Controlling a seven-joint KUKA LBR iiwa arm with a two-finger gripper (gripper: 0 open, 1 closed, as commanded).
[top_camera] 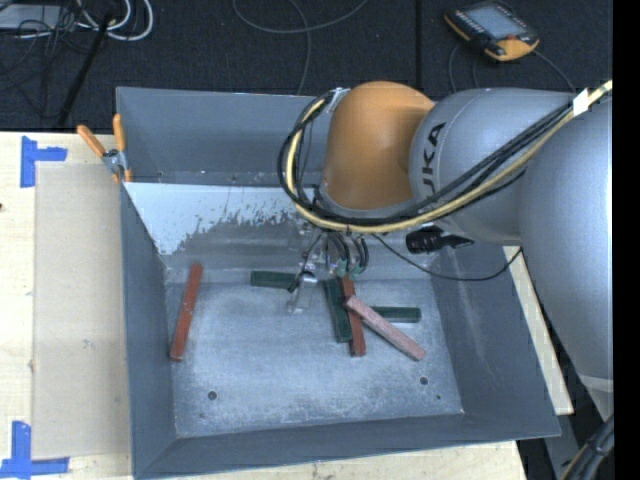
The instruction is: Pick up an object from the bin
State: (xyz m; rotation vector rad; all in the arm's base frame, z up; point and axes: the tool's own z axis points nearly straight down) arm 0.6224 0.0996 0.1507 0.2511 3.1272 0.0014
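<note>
Fingers (302,288), spread impossible to tell, sit at the right end of the dark green stick (268,280).

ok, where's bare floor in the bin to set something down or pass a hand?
Bare: the wide patch between the lone red-brown stick at left and the crossed sticks, plus the strip along the bin's near wall. Crowded: centre-right under the gripper, where dark green sticks, a pink stick and another red-brown one cross.
</note>
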